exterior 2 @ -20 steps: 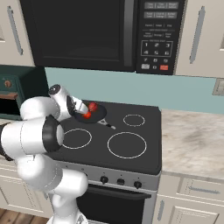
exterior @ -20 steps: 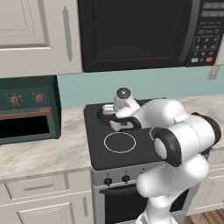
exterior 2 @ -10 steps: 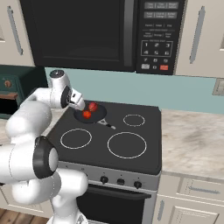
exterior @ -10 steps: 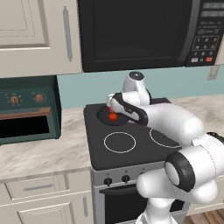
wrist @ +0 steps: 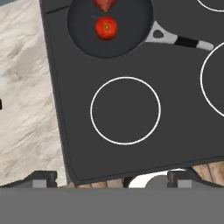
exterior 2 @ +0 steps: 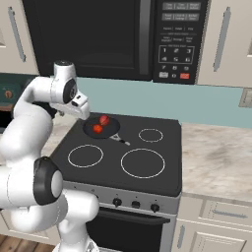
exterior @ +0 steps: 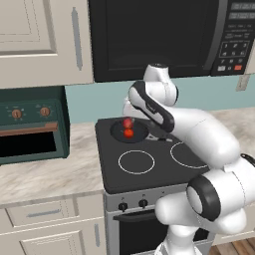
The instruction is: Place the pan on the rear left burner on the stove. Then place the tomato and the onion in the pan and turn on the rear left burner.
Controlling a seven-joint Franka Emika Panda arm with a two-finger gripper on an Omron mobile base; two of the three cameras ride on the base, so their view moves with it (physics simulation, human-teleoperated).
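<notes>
Left base view and its companions showed us the stove [exterior: 149,164] set in a marble counter [exterior: 50,174] under a microwave [exterior: 154,37]; its pan [wrist: 83,30] sat on the rear left burner holding tomato [wrist: 106,28] and onion [wrist: 104,4]. We judged only the knob [exterior: 123,206] remained, requiring descent to the front panel, with the gripper [wrist: 112,178] spread wide and empty.

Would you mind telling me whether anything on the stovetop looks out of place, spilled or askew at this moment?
Nothing stands out. The pan sits flat at the stove's rear left, handle pointing across the glass, with the tomato and onion inside it. No spill or damage shows.
</notes>
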